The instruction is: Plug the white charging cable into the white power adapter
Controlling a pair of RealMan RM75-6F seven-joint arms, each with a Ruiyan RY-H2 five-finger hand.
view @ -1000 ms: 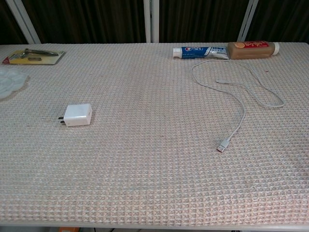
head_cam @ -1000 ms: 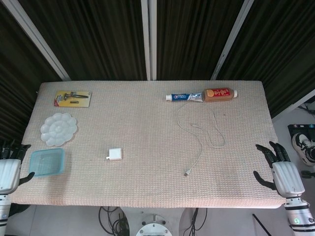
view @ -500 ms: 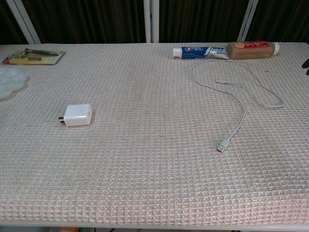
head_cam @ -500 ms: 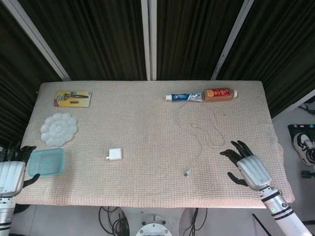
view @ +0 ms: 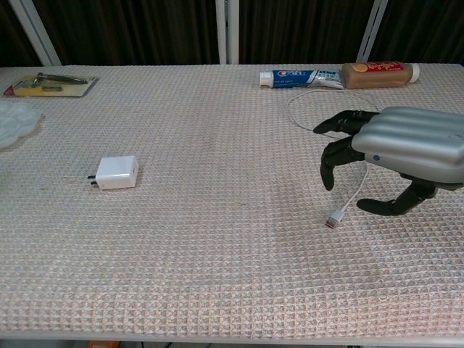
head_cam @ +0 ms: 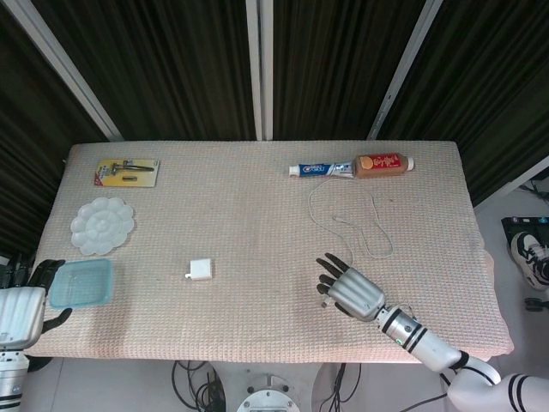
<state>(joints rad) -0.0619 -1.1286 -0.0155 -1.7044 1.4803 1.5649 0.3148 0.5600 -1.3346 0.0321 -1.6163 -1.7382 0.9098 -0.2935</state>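
The white charging cable [head_cam: 374, 225] snakes across the right half of the cloth, and its plug end [view: 334, 217] lies free near the front. My right hand [head_cam: 350, 288] [view: 399, 148] hovers over that plug end with its fingers spread, holding nothing. The white power adapter [head_cam: 201, 269] [view: 117, 172] lies flat left of centre, prongs pointing left, well away from the cable. My left hand [head_cam: 21, 312] stays at the table's front left corner, off the cloth, next to the blue container; its fingers stand open.
A toothpaste tube [head_cam: 321, 169] and a brown bottle [head_cam: 383, 161] lie along the back edge. A yellow card with a tool [head_cam: 127, 172] sits at back left, a white palette [head_cam: 102, 225] and a blue container [head_cam: 81, 282] at the left edge.
My right hand has swept in from the table's right edge leftward over the cloth, ending above the cable's plug end. The left hand has barely moved. Cable and adapter have not shifted.
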